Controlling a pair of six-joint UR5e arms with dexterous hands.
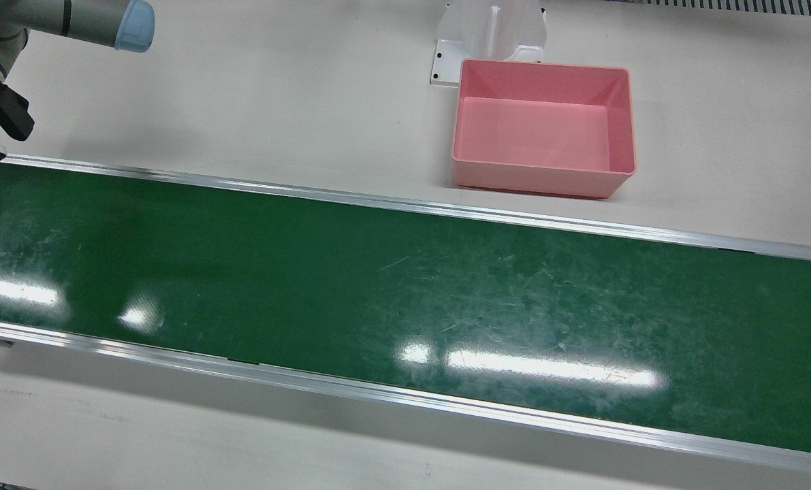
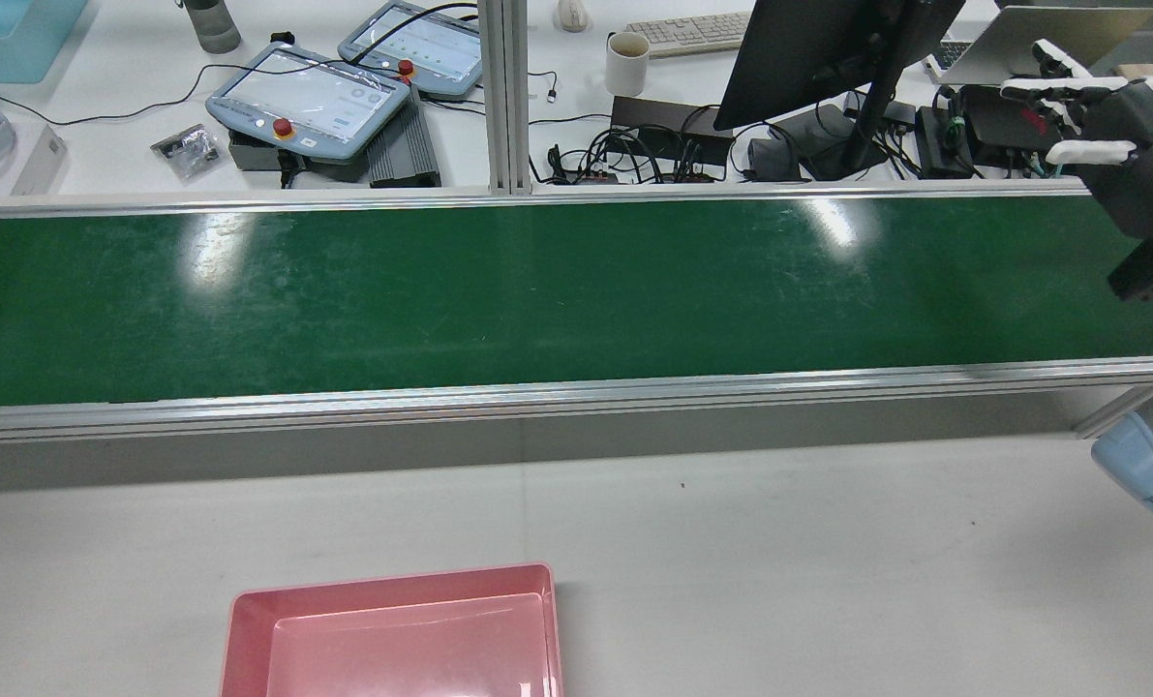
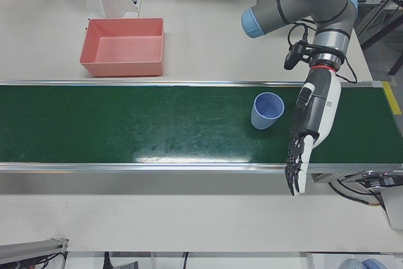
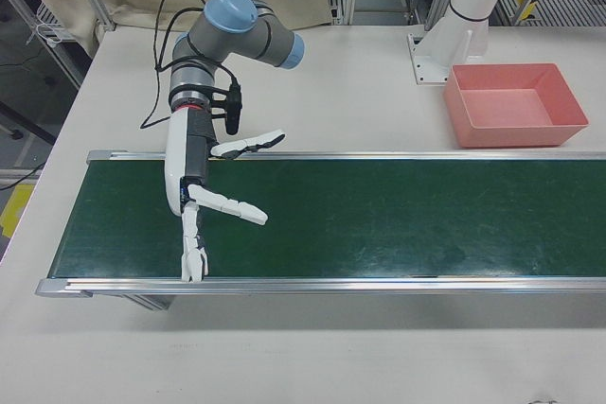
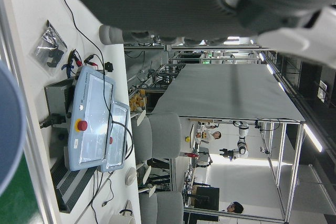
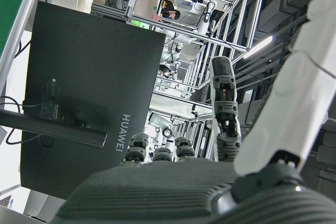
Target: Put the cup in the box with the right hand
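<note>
A light blue cup (image 3: pixel 267 111) stands upright on the green belt (image 3: pixel 126 137), far from the pink box (image 3: pixel 123 67). Just to the cup's right in the left-front view hangs my left hand (image 3: pixel 312 124), open, fingers stretched toward the belt's near rail and not touching the cup. The cup's rim (image 5: pixel 8 129) shows at the left hand view's edge. My right hand (image 4: pixel 204 191) hovers open with spread fingers over the belt's opposite end, also visible in the rear view (image 2: pixel 1099 126). The box (image 1: pixel 541 180) is empty and sits on the white table behind the belt.
A white arm pedestal (image 1: pixel 490 34) stands right behind the box. Beyond the belt's far rail (image 2: pixel 537 194) lie teach pendants (image 2: pixel 310 97), a monitor (image 2: pixel 828 48), cables and a mug (image 2: pixel 627 63). White table (image 2: pixel 731 542) spreads between belt and box.
</note>
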